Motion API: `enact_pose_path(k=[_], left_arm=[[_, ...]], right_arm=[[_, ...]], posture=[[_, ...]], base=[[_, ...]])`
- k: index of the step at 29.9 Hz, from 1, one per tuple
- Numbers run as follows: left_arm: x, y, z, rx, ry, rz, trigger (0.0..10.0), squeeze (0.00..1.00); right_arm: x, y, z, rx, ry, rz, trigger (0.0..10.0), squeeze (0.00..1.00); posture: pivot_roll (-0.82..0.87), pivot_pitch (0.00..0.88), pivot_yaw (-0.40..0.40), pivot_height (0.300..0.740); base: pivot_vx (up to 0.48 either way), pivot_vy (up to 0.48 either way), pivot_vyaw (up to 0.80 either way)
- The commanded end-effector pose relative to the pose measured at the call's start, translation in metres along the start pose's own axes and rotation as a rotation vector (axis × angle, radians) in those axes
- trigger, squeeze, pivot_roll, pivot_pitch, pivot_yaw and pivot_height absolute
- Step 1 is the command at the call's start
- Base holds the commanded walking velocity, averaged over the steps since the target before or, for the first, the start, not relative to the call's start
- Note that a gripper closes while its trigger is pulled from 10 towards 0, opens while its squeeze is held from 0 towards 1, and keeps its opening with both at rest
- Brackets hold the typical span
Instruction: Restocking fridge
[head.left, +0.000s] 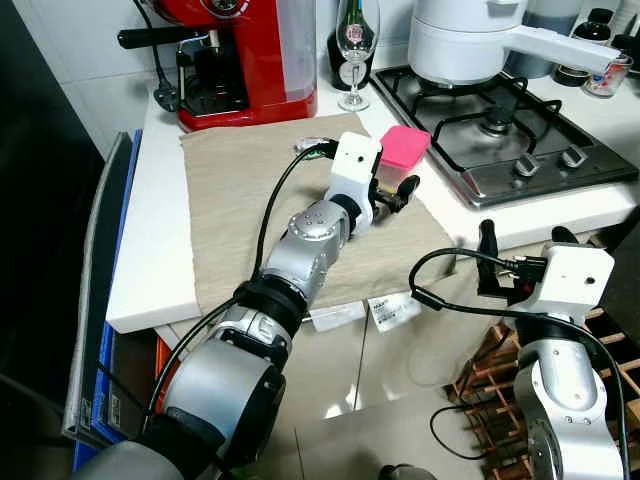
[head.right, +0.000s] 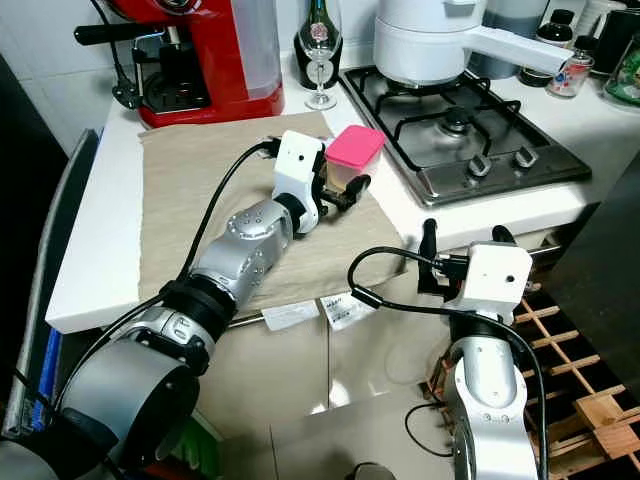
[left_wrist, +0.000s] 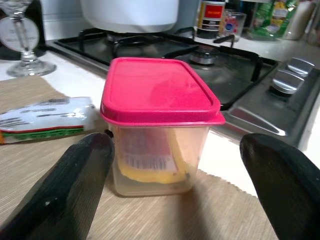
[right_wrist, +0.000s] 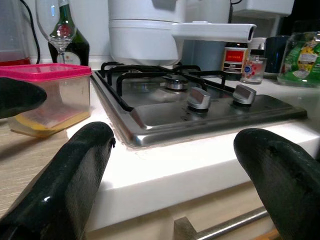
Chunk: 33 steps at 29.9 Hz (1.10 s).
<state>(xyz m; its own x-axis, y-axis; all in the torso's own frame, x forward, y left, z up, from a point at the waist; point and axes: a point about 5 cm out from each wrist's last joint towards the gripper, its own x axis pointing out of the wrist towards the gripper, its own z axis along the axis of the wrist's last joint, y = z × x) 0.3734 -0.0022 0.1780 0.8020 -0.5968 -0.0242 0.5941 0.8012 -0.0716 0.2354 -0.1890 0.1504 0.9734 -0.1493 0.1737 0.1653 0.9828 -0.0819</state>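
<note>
A clear tub with a pink lid (left_wrist: 160, 100) stands on the beige mat (head.left: 235, 200) near the hob, with yellow food and a barcode label inside. My left gripper (head.left: 393, 183) reaches over the mat and is open. Its black fingers (left_wrist: 65, 190) sit on either side of the tub's near face, a little short of it and not touching. My right gripper (head.left: 522, 240) hangs open in front of the counter edge, level with the hob's knobs, with nothing between its fingers (right_wrist: 65, 180). The tub (right_wrist: 45, 85) lies off to its left.
A gas hob (head.left: 500, 130) with a white pot (head.left: 470, 40) lies right of the mat. A red coffee machine (head.left: 240, 50) and a wine glass (head.left: 355, 50) stand behind it. A small packet (left_wrist: 45, 117) lies beside the tub. A wooden rack (head.left: 490, 390) stands on the floor below.
</note>
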Motion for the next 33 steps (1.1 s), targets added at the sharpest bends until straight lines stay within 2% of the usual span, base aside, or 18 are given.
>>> enact_pose_path(k=[1, 8, 11, 19, 21, 25, 29, 30, 31, 32, 33], left_arm=[[0.020, -0.082, 0.016, -0.072, -0.047, -0.199, 10.0, 0.00], [0.021, -0.079, 0.011, -0.052, -0.025, -0.146, 10.0, 0.00], [0.021, -0.071, 0.009, -0.013, -0.009, -0.077, 10.0, 0.00], [0.017, -0.053, 0.017, 0.004, -0.063, -0.043, 10.0, 0.00], [0.010, -0.040, 0.019, 0.004, -0.091, -0.049, 10.0, 0.00], [-0.006, -0.023, 0.016, -0.006, -0.095, -0.055, 10.0, 0.00], [-0.032, -0.007, 0.019, -0.012, -0.107, -0.077, 10.0, 0.00], [-0.032, -0.007, 0.019, -0.012, -0.107, -0.077, 10.0, 0.00], [-0.049, 0.001, 0.020, -0.013, -0.108, -0.081, 10.0, 0.00], [-0.057, 0.006, 0.021, -0.013, -0.117, -0.065, 10.0, 0.00], [-0.057, 0.006, 0.021, -0.013, -0.117, -0.065, 10.0, 0.00]], right_arm=[[-0.002, 0.001, 0.003, -0.001, -0.014, -0.005, 10.0, 0.20], [-0.002, 0.002, 0.003, -0.002, -0.016, -0.008, 10.0, 0.20], [-0.002, 0.003, 0.003, -0.001, -0.015, -0.006, 10.0, 0.20], [-0.001, 0.005, 0.006, -0.002, -0.030, -0.002, 10.0, 0.20], [-0.001, 0.004, 0.007, 0.000, -0.036, 0.001, 10.0, 0.20], [0.000, 0.002, 0.008, 0.000, -0.038, 0.000, 10.0, 0.20], [0.001, 0.003, 0.011, 0.019, -0.038, 0.002, 10.0, 0.21], [0.001, 0.003, 0.011, 0.019, -0.038, 0.002, 10.0, 0.21], [0.006, 0.008, 0.013, 0.060, -0.020, 0.009, 10.0, 0.20], [0.010, 0.012, 0.012, 0.080, -0.005, 0.013, 10.0, 0.20], [0.010, 0.012, 0.012, 0.080, -0.005, 0.013, 10.0, 0.20]], posture=[[-0.29, 0.037, 0.105, 0.740], [-0.29, 0.041, 0.108, 0.740], [-0.29, 0.043, 0.109, 0.740], [-0.28, 0.044, 0.108, 0.740], [-0.27, 0.042, 0.105, 0.740], [-0.24, 0.033, 0.098, 0.740], [-0.22, 0.021, 0.091, 0.740], [-0.22, 0.021, 0.091, 0.740], [-0.21, 0.015, 0.088, 0.740], [-0.19, 0.010, 0.085, 0.740], [-0.19, 0.010, 0.085, 0.740]], base=[[0.000, 0.000, 0.00], [0.000, 0.000, 0.00], [0.000, 0.000, 0.00], [0.000, 0.000, 0.00], [0.000, 0.000, 0.00], [0.000, 0.000, 0.00], [0.000, 0.000, 0.00], [0.000, 0.000, 0.00], [0.000, 0.000, 0.00], [0.000, 0.000, 0.00], [0.000, 0.000, 0.00]])
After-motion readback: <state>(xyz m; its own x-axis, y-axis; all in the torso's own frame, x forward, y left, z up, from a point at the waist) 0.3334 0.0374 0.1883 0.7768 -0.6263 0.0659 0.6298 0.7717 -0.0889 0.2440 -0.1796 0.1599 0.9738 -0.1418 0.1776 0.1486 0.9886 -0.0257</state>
